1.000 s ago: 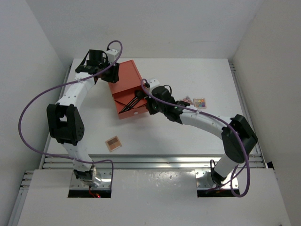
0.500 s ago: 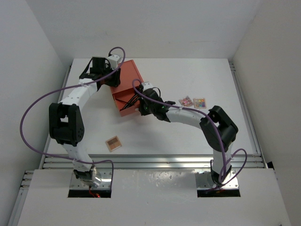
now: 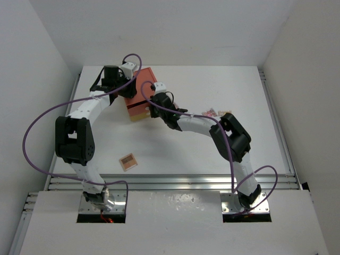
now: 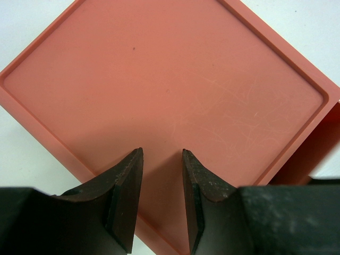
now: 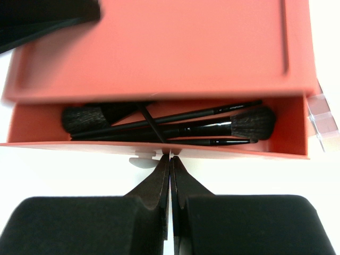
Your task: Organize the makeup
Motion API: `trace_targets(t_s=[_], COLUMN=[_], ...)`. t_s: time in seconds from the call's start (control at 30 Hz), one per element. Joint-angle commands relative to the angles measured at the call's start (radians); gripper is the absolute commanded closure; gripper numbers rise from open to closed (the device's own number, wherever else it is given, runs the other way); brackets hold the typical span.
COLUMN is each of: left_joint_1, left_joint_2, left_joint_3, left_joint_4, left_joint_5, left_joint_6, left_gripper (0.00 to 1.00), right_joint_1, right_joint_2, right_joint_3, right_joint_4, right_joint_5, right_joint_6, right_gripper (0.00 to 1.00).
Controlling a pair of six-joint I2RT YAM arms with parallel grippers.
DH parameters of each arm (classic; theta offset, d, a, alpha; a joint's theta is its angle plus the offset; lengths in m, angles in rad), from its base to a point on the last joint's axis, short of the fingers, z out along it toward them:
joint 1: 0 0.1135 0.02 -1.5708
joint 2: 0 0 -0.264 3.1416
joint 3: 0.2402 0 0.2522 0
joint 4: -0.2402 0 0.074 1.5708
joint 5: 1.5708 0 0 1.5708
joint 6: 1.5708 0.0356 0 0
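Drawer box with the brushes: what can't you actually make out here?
- Brushes, right wrist view: the drawer box's top covers the back of the drawer, so there is no sure count.
- Same brushes, top view: hidden under the box top.
- Palettes, top view: partly behind the right arm and too small to tell their colours.
- Left tool, left wrist view: whether its fingers touch the box top or hover cannot be told.

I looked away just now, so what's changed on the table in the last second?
The right tool, shut, pushed the drawer most of the way into the box; brushes show in the remaining gap. The left tool stayed over the box top, and the orange palette stayed put.
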Motion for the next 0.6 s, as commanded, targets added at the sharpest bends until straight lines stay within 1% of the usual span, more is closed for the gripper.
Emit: trace_targets(t_s=[0.0,0.1,0.27,0.3,0.4,0.43,0.5,0.57], left_joint_1=[-0.010,-0.010,-0.010,-0.010,-0.010,-0.010,-0.010,-0.010], left_joint_2=[0.048,0.048,0.048,0.048,0.048,0.048,0.048,0.048], left_joint_3=[-0.051,-0.051,-0.051,-0.051,-0.041,-0.041,-0.032,-0.032], left_joint_4=[-0.126,-0.126,-0.126,-0.126,-0.126,-0.126,-0.126,-0.126], left_joint_5=[0.040,0.040,0.040,0.049,0.050,0.050,0.050,0.050], left_joint_6=[-0.043,-0.043,-0.052,-0.052,-0.052,-0.052,-0.052,-0.052], left_gripper=[0.60,0.60,0.60,0.60,0.60,0.60,0.60,0.60], right_joint_1=[-0.012,-0.017,-0.022,-0.020,-0.016,-0.010,-0.006,-0.002], right_joint_2=[0.087,0.131,0.145,0.138,0.115,0.100,0.105,0.118], right_joint_3=[0.105,0.162,0.156,0.131,0.073,0.044,0.015,0.030], right_joint_4=[0.132,0.130,0.130,0.130,0.158,0.167,0.187,0.182], right_joint_5=[0.025,0.041,0.056,0.048,-0.011,-0.018,-0.025,-0.042], right_joint_6=[-0.006,-0.005,0.006,0.012,0.032,0.041,0.055,0.058], right_gripper=[1.00,1.00,1.00,0.96,0.80,0.68,0.58,0.55])
